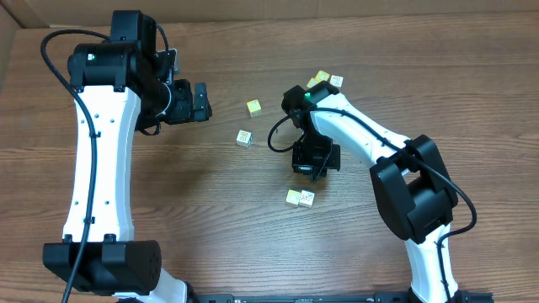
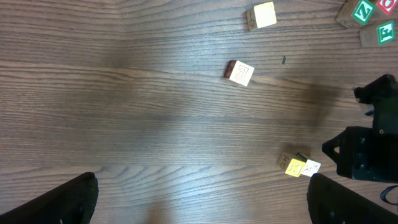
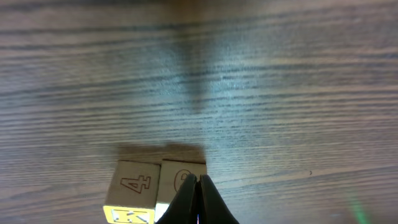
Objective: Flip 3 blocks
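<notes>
Wooden tabletop (image 1: 210,198), right end effector (image 3: 199,198) clenched empty, pointing down over two touching blocks (image 3: 134,185), left end effector (image 1: 202,102) spread wide

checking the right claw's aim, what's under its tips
The shut right claw points at a cream block, covering its right edge and part of its print. A yellow-and-cream block showing a 4 sits against it. Contact cannot be told.

blocks (image 3: 134,186) cut by bottom edge, one partly behind closed right jaws, green-letter cubes (image 2: 362,12) clipped at corner of left wrist view
</notes>
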`<state>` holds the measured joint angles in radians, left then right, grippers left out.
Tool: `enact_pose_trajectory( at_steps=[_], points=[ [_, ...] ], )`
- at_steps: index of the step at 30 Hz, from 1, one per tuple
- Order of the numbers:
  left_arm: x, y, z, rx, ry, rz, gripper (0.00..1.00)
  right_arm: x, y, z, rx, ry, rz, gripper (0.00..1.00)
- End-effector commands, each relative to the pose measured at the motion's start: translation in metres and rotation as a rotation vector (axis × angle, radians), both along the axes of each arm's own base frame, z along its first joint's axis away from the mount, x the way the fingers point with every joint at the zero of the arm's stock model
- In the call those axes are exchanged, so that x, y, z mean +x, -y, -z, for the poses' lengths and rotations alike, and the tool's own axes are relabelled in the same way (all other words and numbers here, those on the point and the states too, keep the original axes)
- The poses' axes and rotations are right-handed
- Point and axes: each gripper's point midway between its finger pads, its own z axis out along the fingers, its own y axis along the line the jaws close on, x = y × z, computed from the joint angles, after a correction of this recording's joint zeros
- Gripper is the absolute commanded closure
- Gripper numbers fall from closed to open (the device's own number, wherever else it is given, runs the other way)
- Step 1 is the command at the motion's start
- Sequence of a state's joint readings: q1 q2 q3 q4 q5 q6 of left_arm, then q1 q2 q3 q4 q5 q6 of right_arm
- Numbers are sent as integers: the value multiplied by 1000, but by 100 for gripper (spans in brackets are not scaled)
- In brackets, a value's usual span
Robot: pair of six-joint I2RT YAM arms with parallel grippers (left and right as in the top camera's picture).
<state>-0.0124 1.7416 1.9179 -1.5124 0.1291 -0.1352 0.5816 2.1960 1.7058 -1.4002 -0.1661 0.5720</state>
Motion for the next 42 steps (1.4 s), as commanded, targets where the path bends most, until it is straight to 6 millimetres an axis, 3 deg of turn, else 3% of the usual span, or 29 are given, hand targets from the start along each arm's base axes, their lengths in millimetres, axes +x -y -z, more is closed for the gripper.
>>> enact_pose_trajectory(
  at_steps=[1,10,22,30,42],
  points=[
    [4,-3,-3,4,9,-17,0,-6,-8,-8,26,8,-12,96],
    [4,-3,-3,3,9,-17,0,-19,-15,-8,-18,14,-72,96],
    [4,-3,-3,3,9,-17,0,0,-14,-3,-30,97,-57,96],
    [4,-3,-3,3,9,-17,0,-12,-6,-3,-63,49,-59,96],
    [4,-3,-3,3,9,-17,0,-23,-14,-3,-22,-1,-45,96]
  ],
)
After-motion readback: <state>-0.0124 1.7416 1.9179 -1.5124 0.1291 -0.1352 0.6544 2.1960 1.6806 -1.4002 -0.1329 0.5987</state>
